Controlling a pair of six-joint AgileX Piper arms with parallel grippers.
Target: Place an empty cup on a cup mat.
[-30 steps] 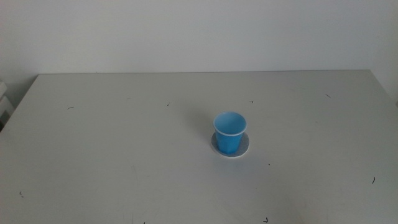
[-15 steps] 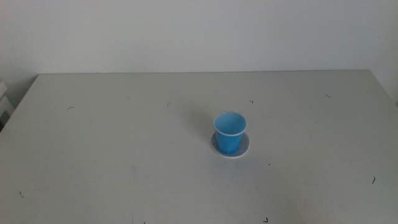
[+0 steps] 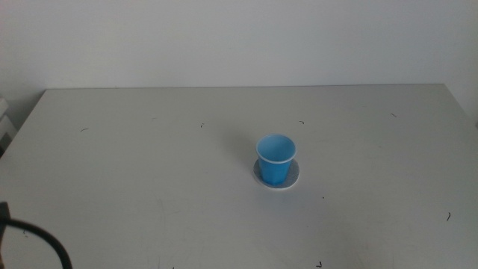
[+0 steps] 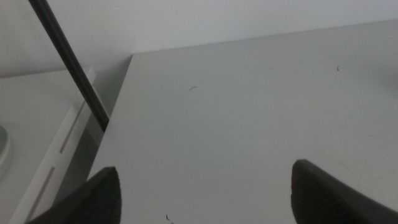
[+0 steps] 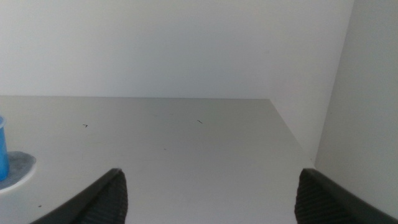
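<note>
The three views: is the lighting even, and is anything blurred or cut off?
Middle view: soft, even light; the cup on the cup mat is sharp, with little shadow. Right wrist view: cup cut off at the picture's edge. Left wrist view: open jaws dark and blurred.

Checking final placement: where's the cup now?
Middle view: the cup stands upright on the cup mat, slightly right of the table's centre, no gripper near.
</note>
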